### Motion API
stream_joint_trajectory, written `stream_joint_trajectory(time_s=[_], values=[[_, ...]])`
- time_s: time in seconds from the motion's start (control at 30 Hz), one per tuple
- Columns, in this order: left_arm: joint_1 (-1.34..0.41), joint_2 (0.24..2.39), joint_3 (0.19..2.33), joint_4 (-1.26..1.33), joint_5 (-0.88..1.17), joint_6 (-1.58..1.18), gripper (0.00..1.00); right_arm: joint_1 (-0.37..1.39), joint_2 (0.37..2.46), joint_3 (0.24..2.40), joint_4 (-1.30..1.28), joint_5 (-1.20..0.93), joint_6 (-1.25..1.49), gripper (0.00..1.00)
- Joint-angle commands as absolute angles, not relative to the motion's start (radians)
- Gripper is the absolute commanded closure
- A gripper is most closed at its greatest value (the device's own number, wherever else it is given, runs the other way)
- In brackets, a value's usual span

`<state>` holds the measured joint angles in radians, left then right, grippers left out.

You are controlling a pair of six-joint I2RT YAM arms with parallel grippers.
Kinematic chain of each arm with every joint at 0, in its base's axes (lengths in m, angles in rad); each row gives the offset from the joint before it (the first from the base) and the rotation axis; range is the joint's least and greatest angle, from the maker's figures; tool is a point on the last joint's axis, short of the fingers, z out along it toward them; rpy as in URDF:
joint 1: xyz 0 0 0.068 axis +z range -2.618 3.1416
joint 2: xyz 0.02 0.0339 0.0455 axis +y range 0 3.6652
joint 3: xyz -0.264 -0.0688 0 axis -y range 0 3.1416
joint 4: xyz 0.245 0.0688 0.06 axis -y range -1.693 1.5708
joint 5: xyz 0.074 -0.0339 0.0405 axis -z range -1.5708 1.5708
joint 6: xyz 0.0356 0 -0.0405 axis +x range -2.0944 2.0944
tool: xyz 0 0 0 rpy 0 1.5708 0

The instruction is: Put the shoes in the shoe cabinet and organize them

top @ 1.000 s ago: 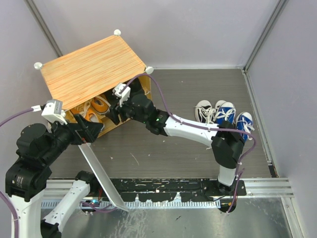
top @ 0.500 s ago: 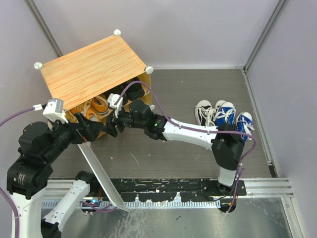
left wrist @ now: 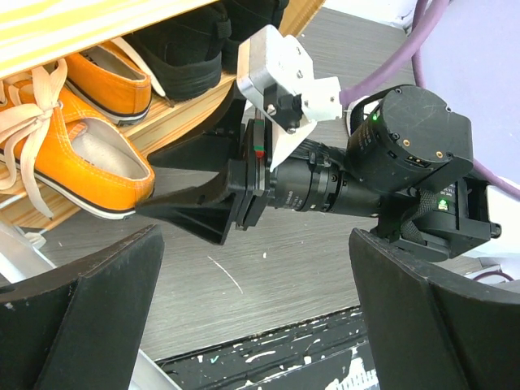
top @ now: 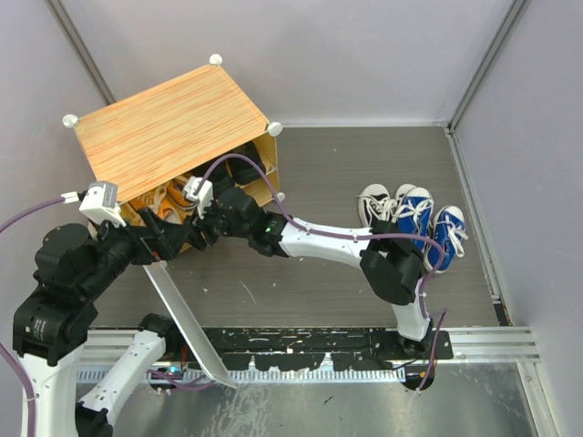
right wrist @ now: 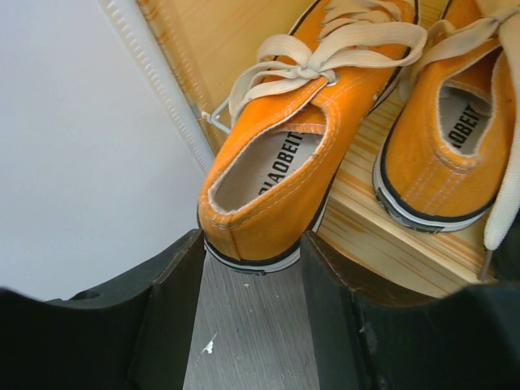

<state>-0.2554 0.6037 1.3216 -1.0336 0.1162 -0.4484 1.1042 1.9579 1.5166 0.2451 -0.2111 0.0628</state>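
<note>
We see the shoe cabinet (top: 168, 127) standing on the grey table (top: 328, 173). Its striped wood-grain top faces the overhead camera, and its white door (top: 187, 328) is swung open from the cabinet's front toward the arm bases. The right gripper (right wrist: 252, 244) reaches across to the cabinet's open front. Its fingers (right wrist: 166, 309) are apart, one on either side of the heel of an orange sneaker (right wrist: 276, 162); whether they press on the heel we cannot tell. That shoe lies toe inward on the cabinet's wooden floor at the door-side end, with its heel sticking out past the cabinet's front edge. The second orange sneaker (right wrist: 447, 138) lies just beside it, wholly on the board inside the cabinet. Farther along the same board we make out black sneakers (left wrist: 187, 53) next to the orange pair. The left gripper (left wrist: 256, 240) hovers just outside the cabinet's front, facing the right gripper, its fingers spread wide and empty. Well to the right of the cabinet in the overhead view, out on the table, two blue sneakers (top: 414, 208) with white toe caps lie beside two black-and-white lace-ups (top: 373, 205), the four packed close together.
</note>
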Motion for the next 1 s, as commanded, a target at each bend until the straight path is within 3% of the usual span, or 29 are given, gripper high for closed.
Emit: stream_joint_trajectory(time_s=[0.0,0.2,0.43,0.8,0.87,0.97], values=[[-0.258,0.593,1.363,-1.015,0.103,-0.436,0.02,1.106,1.955,1.569,0.334,-0.156,0.078,0.46],[-0.258,0.585,1.374,-1.022,0.103,-0.442,0.02,1.106,1.972,1.551,0.423,-0.172,0.106,0.54],[-0.258,0.554,1.391,-1.017,0.09,-0.445,0.02,1.106,1.98,1.531,0.466,-0.177,0.14,0.39],[-0.259,0.527,1.411,-1.035,0.058,-0.448,0.02,1.098,2.051,1.599,0.433,-0.193,0.181,0.45],[-0.259,0.524,1.411,-1.035,0.05,-0.449,0.02,1.098,2.065,1.611,0.43,-0.198,0.188,0.5],[-0.259,0.52,1.406,-1.034,0.045,-0.455,0.02,1.09,2.082,1.635,0.417,-0.203,0.194,0.84]])
